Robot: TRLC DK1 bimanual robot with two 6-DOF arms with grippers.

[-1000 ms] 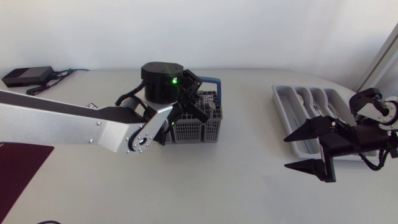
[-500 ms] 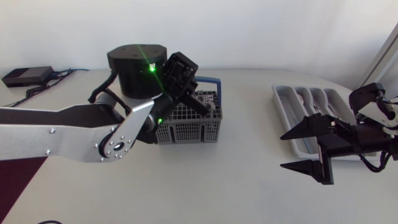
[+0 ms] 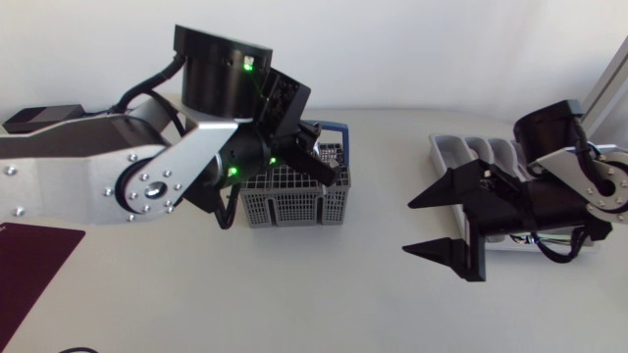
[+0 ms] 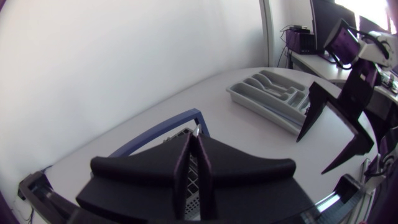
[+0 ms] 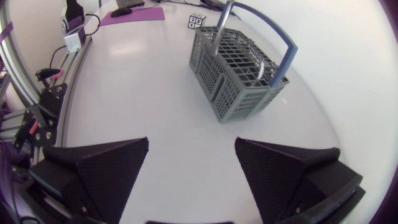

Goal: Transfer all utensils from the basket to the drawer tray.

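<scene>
- The grey wire basket [image 3: 294, 201] stood a little left of the table's [image 3: 373, 304] middle, its blue handle [image 3: 332, 126] arched over the far side.
- The left arm came in from 9 o'clock. The left gripper [image 4: 194, 140] hung above the basket with its fingers pressed together on a thin silver utensil [image 5: 221, 28].
- In the right wrist view that utensil rose steeply out of a far basket compartment. A pale utensil [image 5: 262, 67] still lay inside, near the handle.
- The drawer tray [image 3: 453, 157] lay at 3 o'clock from the basket, well apart, by the table's right edge.
- The right gripper [image 3: 412, 227] sat at 4 o'clock from the basket, just before the tray. Its fingers were spread wide with nothing between them, tips pointing toward 9 o'clock.
- Bare tabletop ran between basket and tray, and from the basket toward 6 o'clock to the near edge.
- A dark red mat [image 3: 29, 257] covered the corner at 8 o'clock.
</scene>
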